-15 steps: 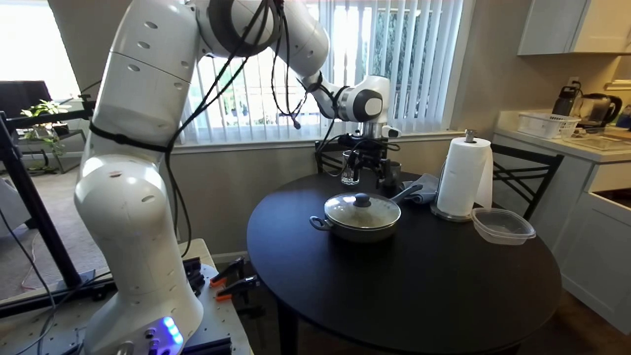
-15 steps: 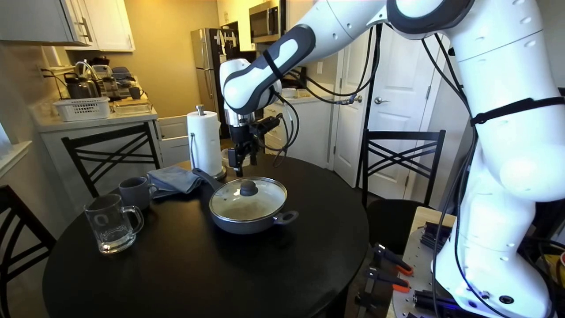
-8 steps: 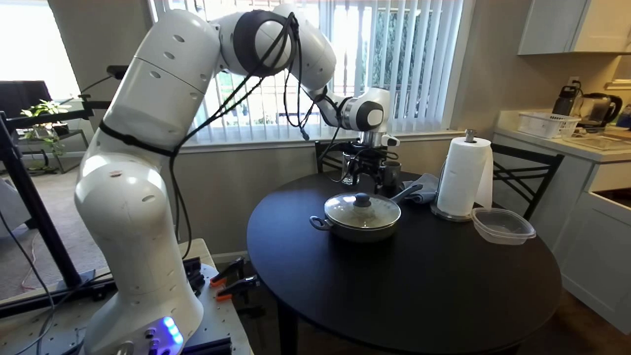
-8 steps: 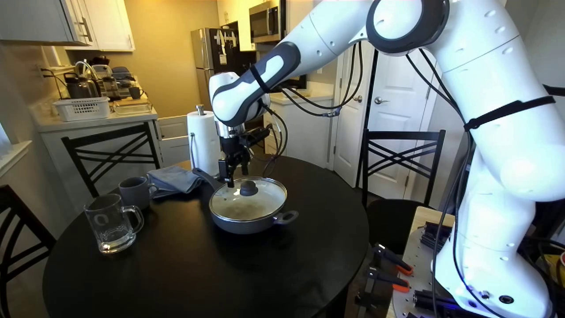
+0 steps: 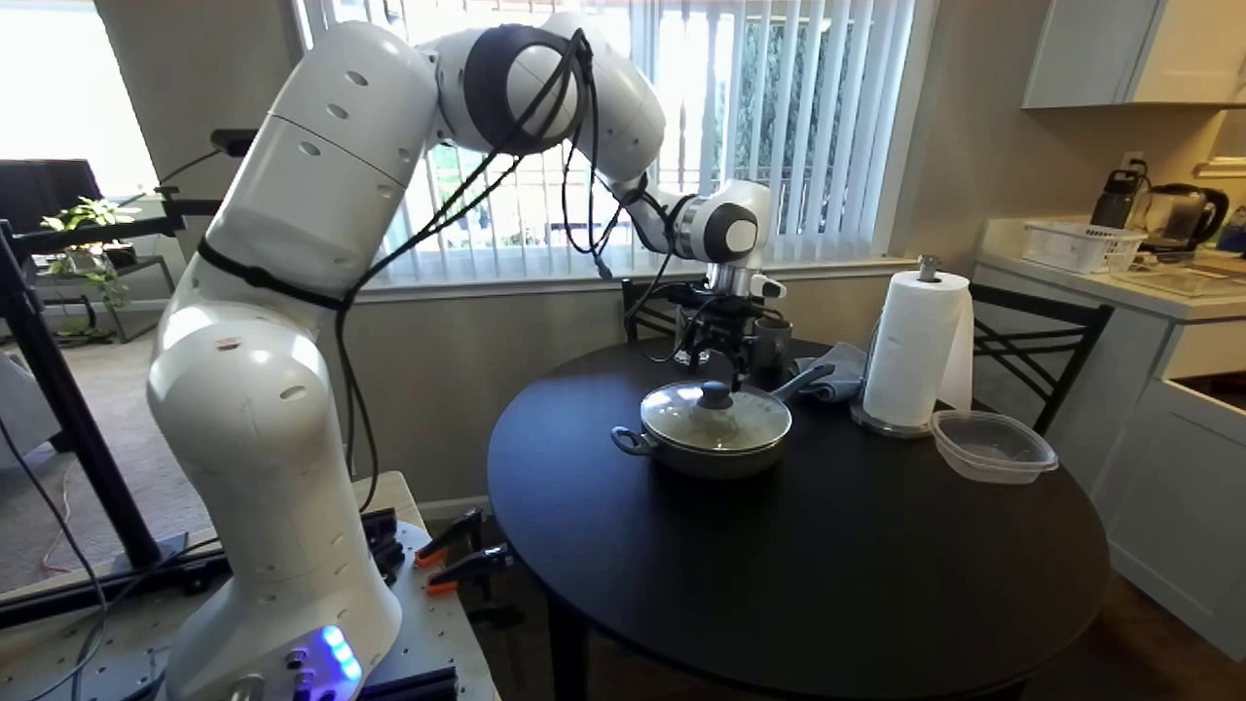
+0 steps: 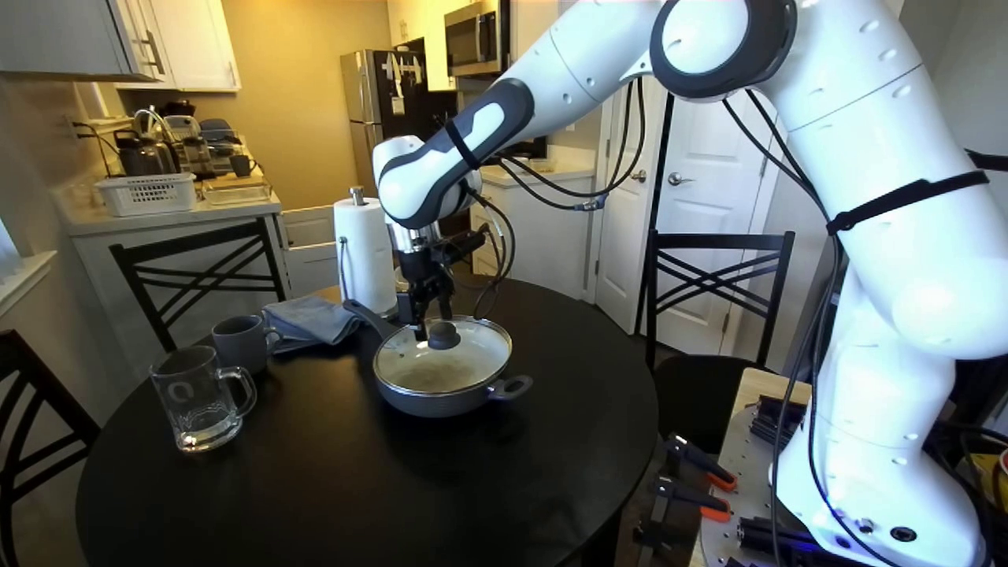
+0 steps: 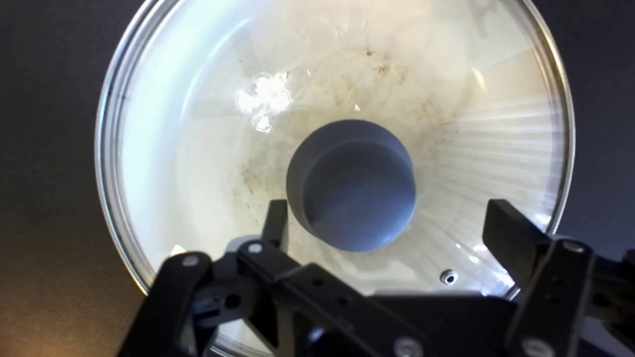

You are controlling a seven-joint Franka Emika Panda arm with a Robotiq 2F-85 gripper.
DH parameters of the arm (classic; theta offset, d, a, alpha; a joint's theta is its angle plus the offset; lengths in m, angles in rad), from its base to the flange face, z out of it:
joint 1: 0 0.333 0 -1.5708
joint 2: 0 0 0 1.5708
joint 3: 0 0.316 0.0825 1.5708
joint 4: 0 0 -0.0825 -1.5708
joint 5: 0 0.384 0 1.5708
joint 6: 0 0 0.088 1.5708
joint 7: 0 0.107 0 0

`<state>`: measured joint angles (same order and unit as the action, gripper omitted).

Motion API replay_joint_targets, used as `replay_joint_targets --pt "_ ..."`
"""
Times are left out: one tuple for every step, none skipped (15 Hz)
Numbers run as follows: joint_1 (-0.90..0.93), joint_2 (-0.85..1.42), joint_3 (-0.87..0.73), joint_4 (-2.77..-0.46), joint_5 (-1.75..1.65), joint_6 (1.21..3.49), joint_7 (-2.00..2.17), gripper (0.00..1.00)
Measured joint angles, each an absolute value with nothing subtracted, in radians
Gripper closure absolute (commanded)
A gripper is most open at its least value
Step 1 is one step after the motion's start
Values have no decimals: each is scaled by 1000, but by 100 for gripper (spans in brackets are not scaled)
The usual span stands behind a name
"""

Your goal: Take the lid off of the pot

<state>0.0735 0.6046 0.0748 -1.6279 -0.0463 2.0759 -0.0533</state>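
Right over the table (image 6: 315,488), the gripper (image 7: 392,220) is hanging above the lid (image 7: 213,168), its fingers (image 7: 513,240) standing spread. In the wrist view the knob (image 7: 354,191) is sitting between them, one finger standing just beside it; whether it is touching, I can't tell from here. The lid is lying on the pot (image 6: 437,406), whose long handle (image 6: 370,319) is pointing toward the cloth (image 6: 311,323) and the paper roll (image 6: 366,256). A glass mug (image 6: 197,405) and a grey mug (image 6: 239,346) are standing near each other. A plastic tub (image 5: 993,450) is resting just beside the roll.
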Motion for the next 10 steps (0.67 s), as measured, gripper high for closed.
replay_joint_targets --pt "73 605 74 -1628 -46 2075 -52 0" --pt "73 605 73 -1629 -46 2074 -51 0" --pt "72 605 72 -1631 -45 2073 -50 0" --pt "71 605 71 -1634 -44 2073 -49 0" --pt "70 605 69 -1637 -43 2073 -48 0" --pt "69 605 66 -1641 -42 2073 -48 0" --pt "69 605 63 -1643 -41 2073 -48 0" --pt "69 607 61 -1643 -40 2073 -48 0" --pt "69 608 59 -1643 -40 2073 -48 0" --pt "68 610 58 -1643 -38 2074 -48 0"
